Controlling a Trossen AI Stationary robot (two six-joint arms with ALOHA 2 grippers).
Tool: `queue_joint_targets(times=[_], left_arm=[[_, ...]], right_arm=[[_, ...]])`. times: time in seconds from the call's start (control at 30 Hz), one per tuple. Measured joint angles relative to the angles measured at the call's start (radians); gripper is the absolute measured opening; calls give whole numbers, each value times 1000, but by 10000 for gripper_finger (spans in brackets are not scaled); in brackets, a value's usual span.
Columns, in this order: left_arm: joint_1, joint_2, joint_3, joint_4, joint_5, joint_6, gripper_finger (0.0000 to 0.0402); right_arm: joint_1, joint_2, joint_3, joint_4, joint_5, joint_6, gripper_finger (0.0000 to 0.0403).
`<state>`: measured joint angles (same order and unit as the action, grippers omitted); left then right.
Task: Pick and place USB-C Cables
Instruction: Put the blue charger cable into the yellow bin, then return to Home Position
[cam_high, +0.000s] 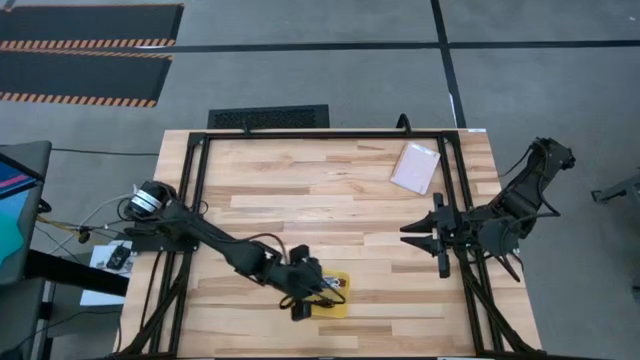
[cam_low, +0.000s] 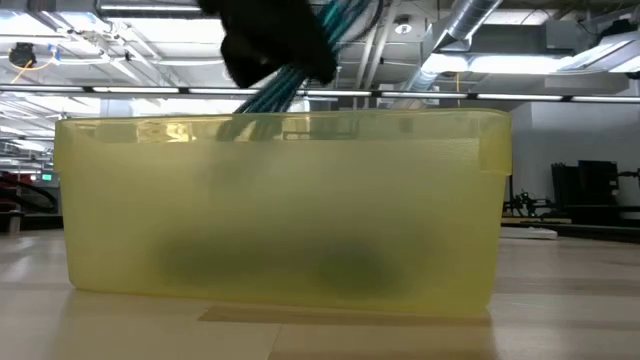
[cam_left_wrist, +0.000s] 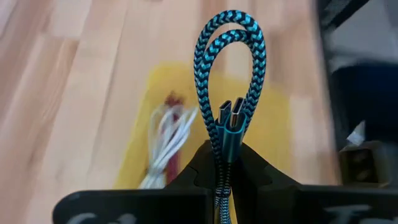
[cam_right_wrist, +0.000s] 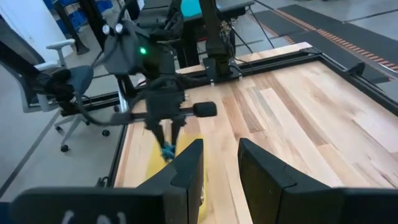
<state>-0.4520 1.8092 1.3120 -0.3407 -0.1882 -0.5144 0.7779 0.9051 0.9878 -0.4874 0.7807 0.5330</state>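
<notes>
A teal braided USB-C cable (cam_left_wrist: 230, 68), folded into a loop, sits in my shut left gripper (cam_left_wrist: 224, 168) over the yellow tray (cam_left_wrist: 273, 124). In the tray lie a white cable (cam_left_wrist: 165, 140) and a dark red one (cam_left_wrist: 173, 99). The black cable is in the tray too. The low view shows the teal cable (cam_low: 300, 60) slanting down toward the tray's rim (cam_low: 280, 122). The high view has my left gripper (cam_high: 318, 290) at the tray (cam_high: 342, 303) near the table's near edge. My right gripper (cam_high: 418, 238) waits open at the table's right side. My left gripper pinches the teal cable between its two fingers, on the doubled strands just behind the two plugs (cam_left_wrist: 231, 115). The fingers come from above, pointing down. The looped end (cam_left_wrist: 231, 25) sticks out past the fingertips, clear above the tray floor.
A pale pink flat packet (cam_high: 415, 167) lies near the table's far right corner. Bare wood stretches between the tray and the right gripper (cam_right_wrist: 221, 162). A dark metal frame (cam_high: 200, 190) borders the table's left, far and right sides.
</notes>
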Motion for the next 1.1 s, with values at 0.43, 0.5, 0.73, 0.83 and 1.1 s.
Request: queue_joint_targets(times=[0.43, 0.5, 0.73, 0.83, 1.1], left_arm=[[42, 155, 83, -125, 179, 61, 4], [42, 162, 81, -131, 194, 61, 9], [43, 186, 82, -113, 206, 67, 31], [42, 186, 82, -110, 207, 69, 49], [46, 186, 82, -113, 233, 69, 158]], right_arm=[[27, 0, 0, -13, 3, 18, 123], [27, 0, 0, -13, 3, 20, 123], [27, 0, 0, -13, 4, 20, 123], [27, 0, 0, -11, 4, 20, 123], [27, 0, 0, -11, 4, 19, 123]])
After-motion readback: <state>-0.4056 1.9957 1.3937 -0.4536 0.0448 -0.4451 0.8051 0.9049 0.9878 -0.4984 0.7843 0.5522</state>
